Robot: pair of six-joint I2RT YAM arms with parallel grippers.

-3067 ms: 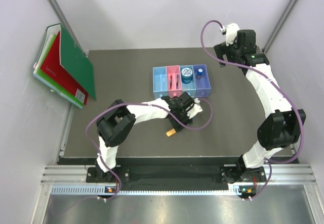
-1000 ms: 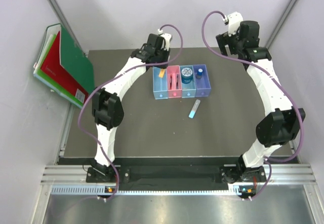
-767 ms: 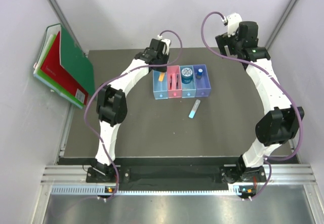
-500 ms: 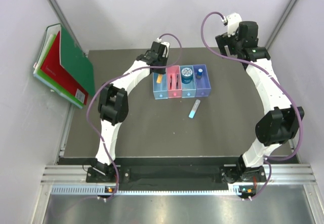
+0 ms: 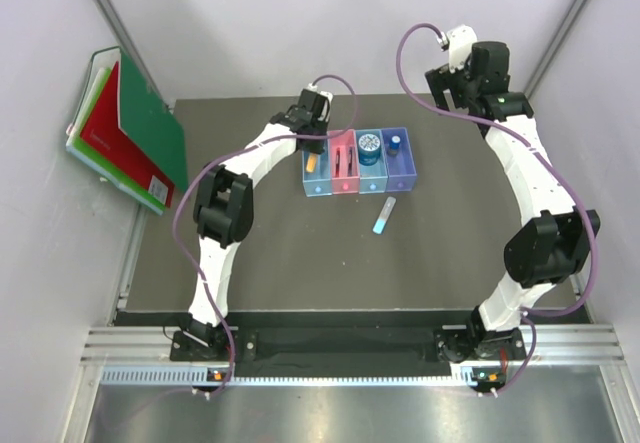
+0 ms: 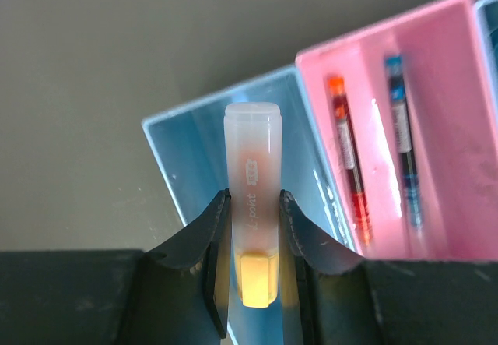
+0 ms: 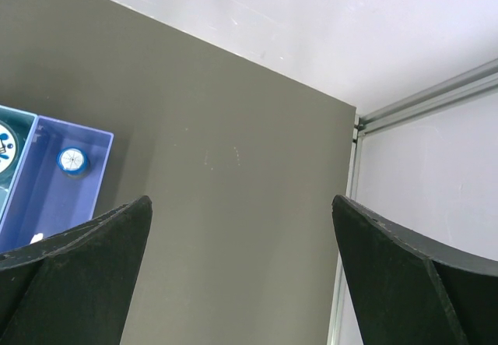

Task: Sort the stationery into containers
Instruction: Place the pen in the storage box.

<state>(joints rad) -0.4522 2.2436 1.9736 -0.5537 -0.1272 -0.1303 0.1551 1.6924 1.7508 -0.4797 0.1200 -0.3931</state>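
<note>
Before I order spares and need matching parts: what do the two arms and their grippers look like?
The left arm and right arm have white links between bulky black joints, each trailed by a loose purple cable. The left gripper and right gripper have black fingers tapering to blunt tips.

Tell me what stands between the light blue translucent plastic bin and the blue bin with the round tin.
The pink translucent plastic bin, holding two pens, as the top external view shows.

Open tabletop (image 5: 260, 253) before the bins (image 5: 402, 173), light-blue stick (image 5: 384, 215) the sole obstacle
</note>
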